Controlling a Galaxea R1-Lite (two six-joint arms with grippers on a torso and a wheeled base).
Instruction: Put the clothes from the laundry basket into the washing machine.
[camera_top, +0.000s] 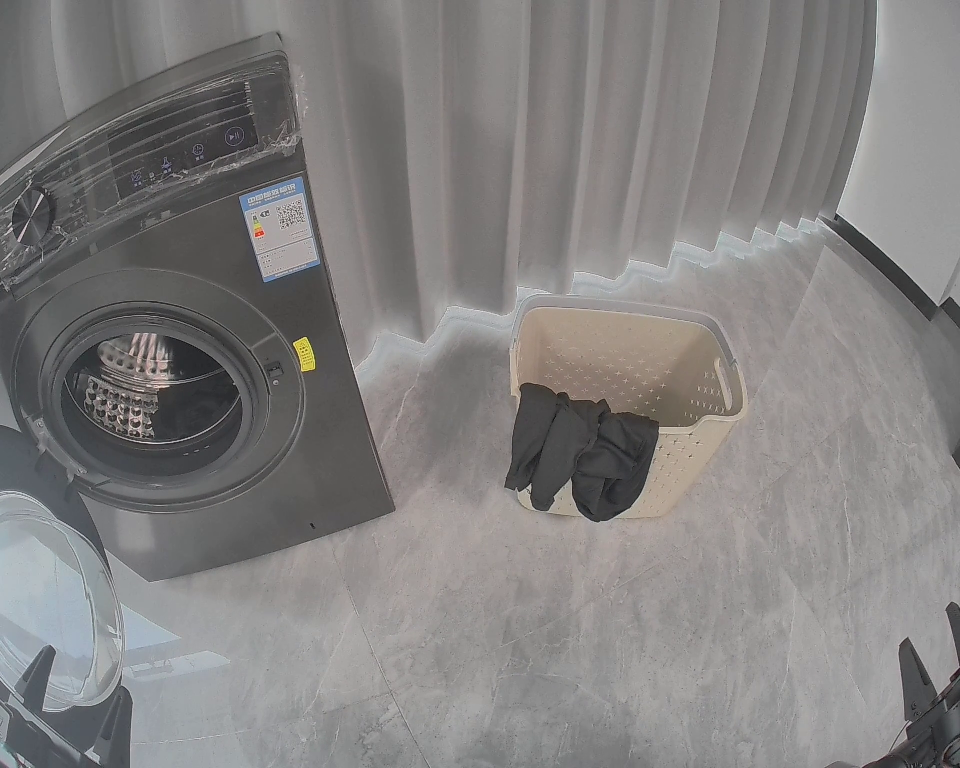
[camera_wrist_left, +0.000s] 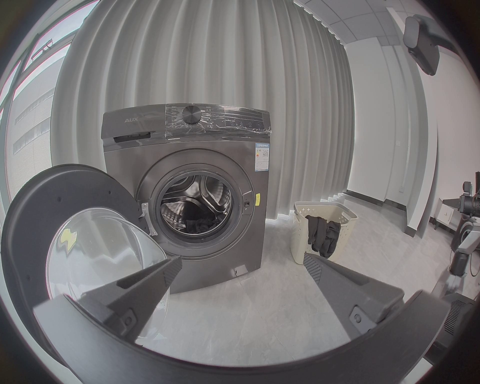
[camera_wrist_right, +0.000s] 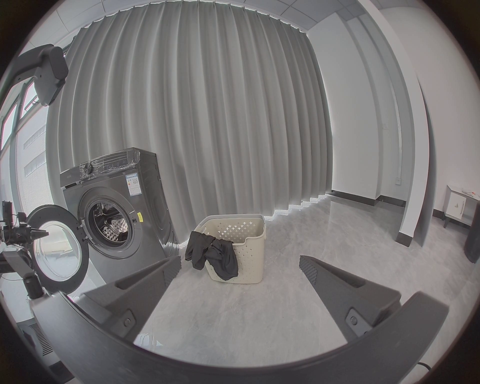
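A dark grey washing machine stands at the left with its round door swung open and black clothing in its drum. The cream laundry basket sits on the floor to its right, with black clothes draped over its near rim. My left gripper is open and holds nothing, low by the open door and facing the machine. My right gripper is open too, well short of the basket and clothes. Their fingertips show at the bottom corners of the head view.
Pleated grey curtains hang behind the machine and basket. Grey tiled floor spreads wide between me and the basket. A wall with a dark skirting runs along the right, and a small white cabinet stands farther off.
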